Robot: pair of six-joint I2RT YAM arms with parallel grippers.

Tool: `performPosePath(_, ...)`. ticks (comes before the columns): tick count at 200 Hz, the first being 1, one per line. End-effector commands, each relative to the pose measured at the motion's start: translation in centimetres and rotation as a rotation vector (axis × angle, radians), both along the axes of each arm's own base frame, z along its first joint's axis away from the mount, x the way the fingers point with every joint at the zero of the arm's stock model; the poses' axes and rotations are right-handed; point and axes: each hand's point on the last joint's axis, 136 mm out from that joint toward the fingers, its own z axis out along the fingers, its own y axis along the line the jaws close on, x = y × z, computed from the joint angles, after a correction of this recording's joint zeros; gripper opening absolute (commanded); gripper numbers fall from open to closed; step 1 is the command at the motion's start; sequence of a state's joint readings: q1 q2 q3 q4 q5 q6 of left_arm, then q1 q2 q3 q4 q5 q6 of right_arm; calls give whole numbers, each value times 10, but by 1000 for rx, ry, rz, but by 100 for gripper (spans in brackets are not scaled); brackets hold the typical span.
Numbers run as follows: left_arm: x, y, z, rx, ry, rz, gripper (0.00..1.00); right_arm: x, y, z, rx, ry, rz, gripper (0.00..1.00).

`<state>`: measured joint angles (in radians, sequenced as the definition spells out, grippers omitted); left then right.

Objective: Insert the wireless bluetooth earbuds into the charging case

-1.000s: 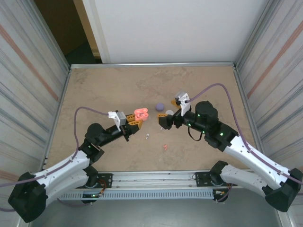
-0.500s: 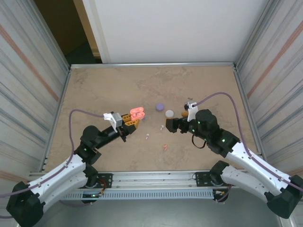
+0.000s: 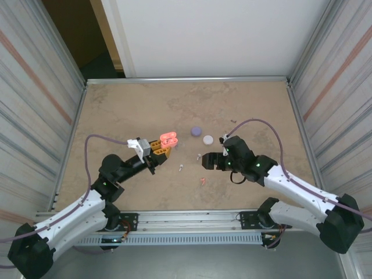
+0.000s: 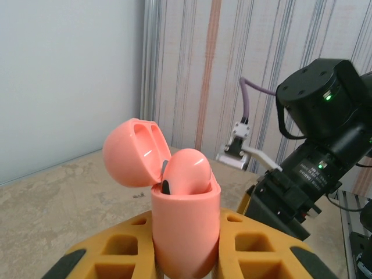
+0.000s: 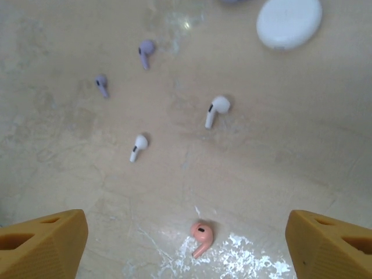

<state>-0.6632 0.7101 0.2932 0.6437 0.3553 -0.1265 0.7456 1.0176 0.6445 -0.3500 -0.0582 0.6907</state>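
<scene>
Earbud pick-up in hand: an open coral case (image 4: 185,232) is gripped upright in the closed left gripper (image 3: 163,151), its hinged lid tipped back and one coral earbud apparently seated inside. The right gripper (image 3: 204,162) is poised low over the table (image 3: 116,110) with its fingers spread wide and nothing between them. Off to its near side, the second coral earbud (image 5: 200,235) lies loose on the surface.

Collecting that earbud is judged to be the step under way. A descent and a careful pinch would be called for on so small, smooth and rounded a piece. A carry across to the case's free socket would follow.

White earbuds (image 5: 218,107) and purple earbuds (image 5: 145,51), two of each, are scattered beyond, each a glossy bulb on a short stem. A white case (image 5: 289,22), pebble-shaped and closed, is seen at the far edge. The table is a mottled, stone-look beige.
</scene>
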Motion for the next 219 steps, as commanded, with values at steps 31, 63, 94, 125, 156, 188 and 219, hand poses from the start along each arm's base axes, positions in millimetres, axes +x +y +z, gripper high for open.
performPosePath(31, -4, -1, 2, -7, -35, -9, 0, -18, 2, -39, -20, 200, -44, 77)
performPosePath(63, -4, 0, 0, -9, -33, -8, 0, -20, 6, -53, -34, 259, -49, 70)
performPosePath(94, -4, 0, 1, -10, -35, -12, 0, -25, 10, -70, -87, 312, -29, 61)
performPosePath(125, -5, 1, 2, -13, -38, -9, 0, -30, 16, -83, -136, 347, 1, 54)
performPosePath(156, -5, 1, 1, -9, -39, -9, 0, -32, 22, -88, -182, 343, 29, 51)
performPosePath(188, -5, 1, 0, -8, -37, -9, 0, -32, 29, -90, -197, 339, 53, 49)
performPosePath(219, -5, 1, 0, -7, -33, -8, 0, -31, 33, -91, -207, 340, 64, 47)
